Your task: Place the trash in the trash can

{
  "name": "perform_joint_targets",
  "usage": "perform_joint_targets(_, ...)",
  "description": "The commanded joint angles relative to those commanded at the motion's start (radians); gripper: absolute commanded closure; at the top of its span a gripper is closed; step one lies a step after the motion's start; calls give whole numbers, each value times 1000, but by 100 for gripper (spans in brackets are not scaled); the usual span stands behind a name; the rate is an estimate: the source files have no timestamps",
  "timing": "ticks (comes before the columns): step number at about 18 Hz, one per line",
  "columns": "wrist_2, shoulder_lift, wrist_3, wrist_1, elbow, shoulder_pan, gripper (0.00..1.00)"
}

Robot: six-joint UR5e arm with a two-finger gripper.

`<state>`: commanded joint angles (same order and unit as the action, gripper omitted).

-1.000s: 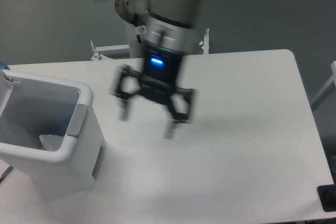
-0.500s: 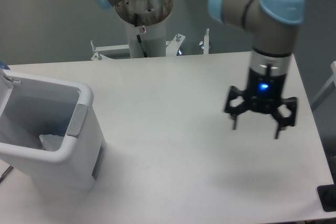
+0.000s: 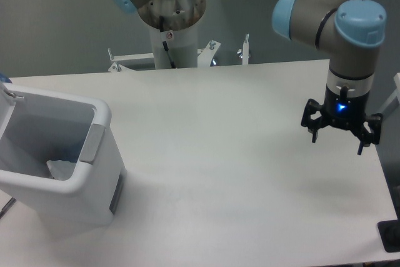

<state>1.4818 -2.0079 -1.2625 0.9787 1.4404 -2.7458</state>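
Note:
The white trash can (image 3: 94,114) stands at the left of the table, its lid open. Inside it I see a pale grey-white carton piece (image 3: 61,168) and a bit of blue behind it that may be the bottle's label (image 3: 74,153); the bottle itself is mostly hidden. My gripper (image 3: 338,144) hangs open and empty above the table's right side, far from the can, fingers pointing down.
The white table (image 3: 206,173) ends just right of the gripper. A black object (image 3: 390,236) sits at the front right corner. The arm's base column (image 3: 170,23) stands behind the table's far edge.
The gripper has swung from near the trash can at the table's middle to the far right side, staying open and empty.

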Motion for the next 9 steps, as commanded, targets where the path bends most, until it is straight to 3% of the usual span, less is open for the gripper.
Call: perform_joint_targets(9, 48, -8, 3, -5, 9, 3, 0)
